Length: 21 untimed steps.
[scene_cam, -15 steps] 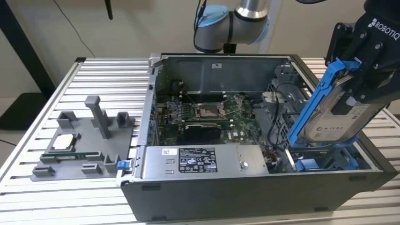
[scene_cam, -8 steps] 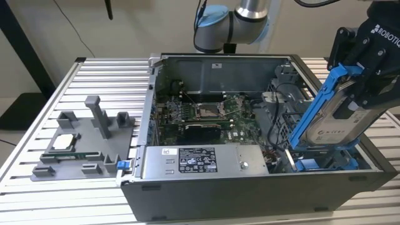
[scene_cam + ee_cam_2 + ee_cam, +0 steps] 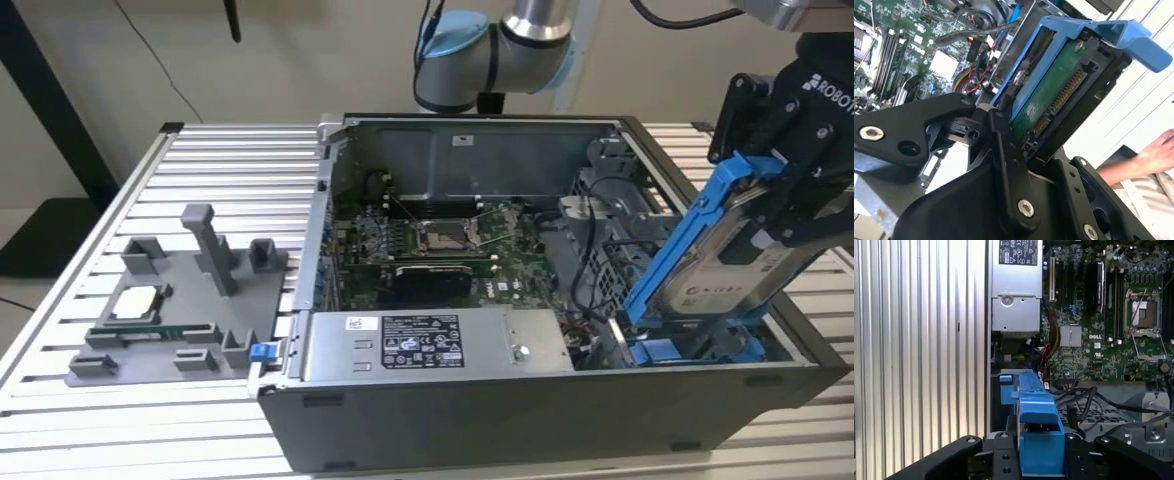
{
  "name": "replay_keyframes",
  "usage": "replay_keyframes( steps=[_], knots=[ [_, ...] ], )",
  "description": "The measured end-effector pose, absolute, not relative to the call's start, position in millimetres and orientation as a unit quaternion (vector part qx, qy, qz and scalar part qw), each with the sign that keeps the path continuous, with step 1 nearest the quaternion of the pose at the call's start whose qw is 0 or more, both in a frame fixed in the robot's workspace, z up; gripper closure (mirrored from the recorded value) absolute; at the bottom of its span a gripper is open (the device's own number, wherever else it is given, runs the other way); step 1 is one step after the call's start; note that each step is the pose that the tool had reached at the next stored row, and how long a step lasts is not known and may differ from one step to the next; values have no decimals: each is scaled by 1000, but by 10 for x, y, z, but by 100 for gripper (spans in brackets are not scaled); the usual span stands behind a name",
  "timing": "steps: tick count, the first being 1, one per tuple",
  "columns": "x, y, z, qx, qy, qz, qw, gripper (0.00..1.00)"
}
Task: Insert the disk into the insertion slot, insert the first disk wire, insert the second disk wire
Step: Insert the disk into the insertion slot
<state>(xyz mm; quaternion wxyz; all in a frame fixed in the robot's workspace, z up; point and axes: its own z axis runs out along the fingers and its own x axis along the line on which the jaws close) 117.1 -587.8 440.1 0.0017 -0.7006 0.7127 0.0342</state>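
Gripper (image 3: 781, 205) is clenched on the disk (image 3: 727, 270), jaws grasping it by the upper end of its blue carrier frame (image 3: 1089, 30). The disk hangs steeply tilted at the exterior view's right of the open computer case (image 3: 534, 425). Its lower end is down at the insertion slot (image 3: 603, 262), beside the blue fittings (image 3: 674, 350); contact there can't be told. Green circuit board (image 3: 1046, 102) faces the second wrist view. Loose cables (image 3: 1089, 392) lie near the cage. Judgement: insertion under way, disk not seated. Doing it well calls for squaring the carrier to the bay guides, easing out the tilt and keeping the cables clear.
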Motion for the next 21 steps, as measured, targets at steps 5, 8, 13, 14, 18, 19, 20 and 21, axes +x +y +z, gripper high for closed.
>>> replay_keyframes(
  steps=[5,8,13,14,18,19,20,21],
  knots=[
    [1190,-5878,4318,-701,713,35,2,100],
    [1195,-5878,4277,-701,713,35,2,100],
    [1197,-5877,4264,-701,713,35,2,100],
    [1197,-5877,4262,-701,713,35,2,100],
    [1198,-5877,4253,-701,713,35,2,100],
    [1199,-5876,4249,-701,713,35,2,100],
    [1200,-5875,4244,-701,713,35,2,100],
    [1200,-5875,4240,-701,713,35,2,100]
  ],
)
